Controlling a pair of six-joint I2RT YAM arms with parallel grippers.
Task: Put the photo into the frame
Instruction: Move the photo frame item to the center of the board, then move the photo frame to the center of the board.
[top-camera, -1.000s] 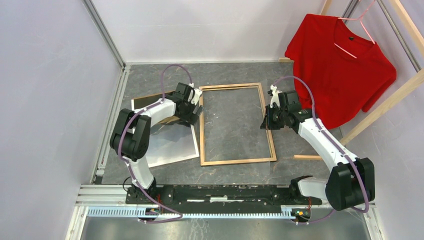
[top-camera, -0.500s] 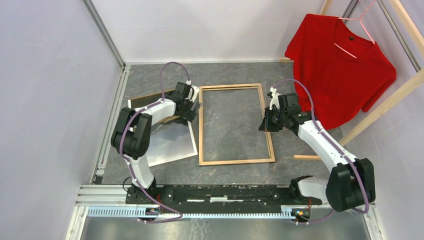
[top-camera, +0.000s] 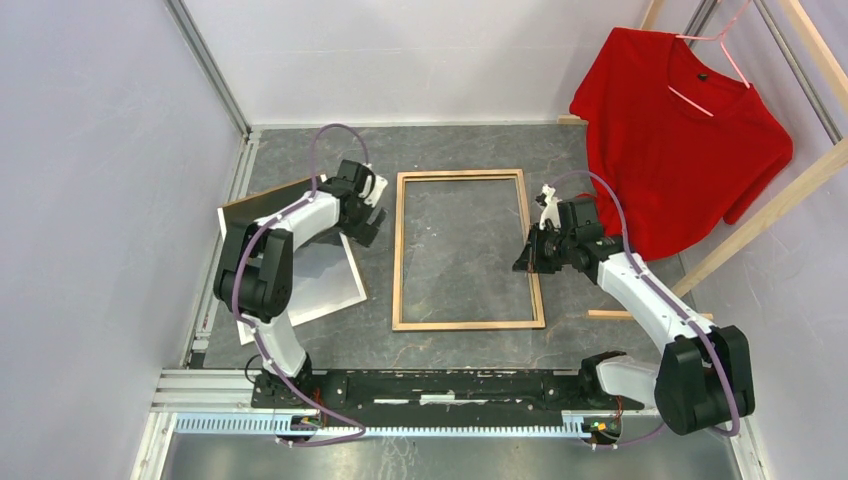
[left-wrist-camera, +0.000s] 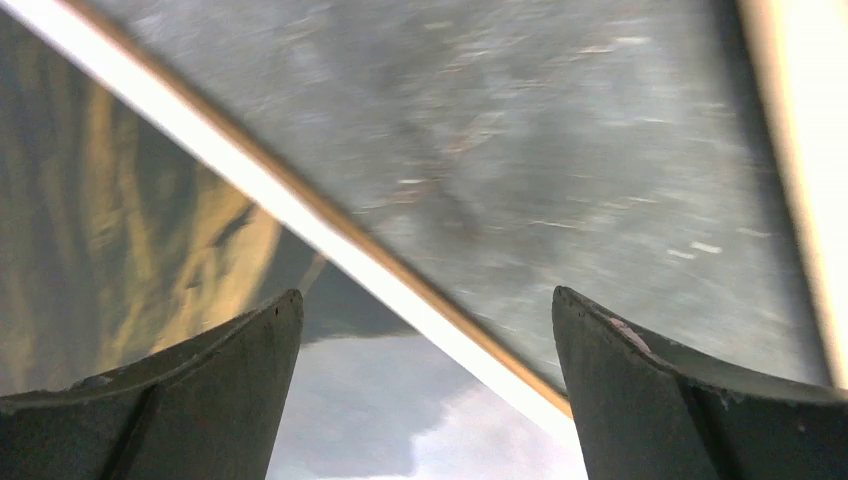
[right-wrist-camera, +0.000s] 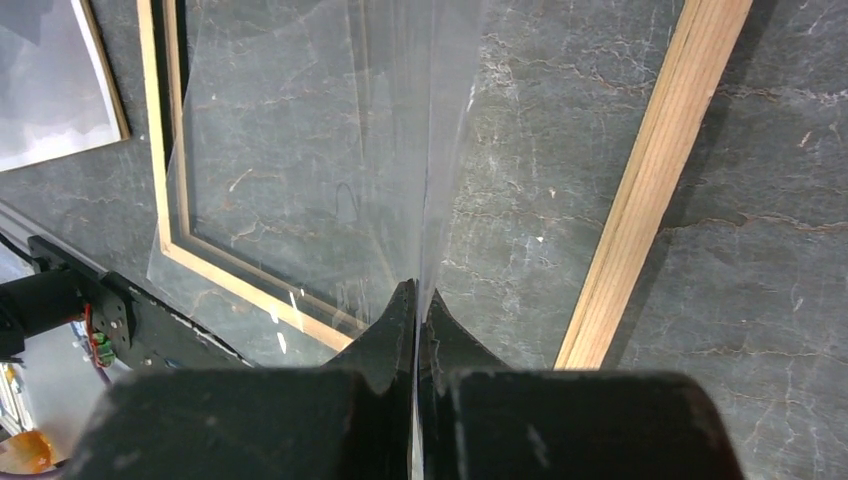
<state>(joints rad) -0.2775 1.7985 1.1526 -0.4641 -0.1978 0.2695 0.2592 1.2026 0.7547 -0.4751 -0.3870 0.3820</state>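
Photo sliding left, away from frame; my left jaws hovering spread over its edge; right jaws pinching clear sheet.

White-shelled left arm and right arm, black joints, looping purple cables, dark tapered fingers.

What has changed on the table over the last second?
The left gripper pulled back left, away from the frame. The photo under it slid left and turned, baring more of its dark upper part. The frame shifted slightly left. The right gripper drifted a little nearer, jaws shut on the clear sheet. The red shirt stayed put.
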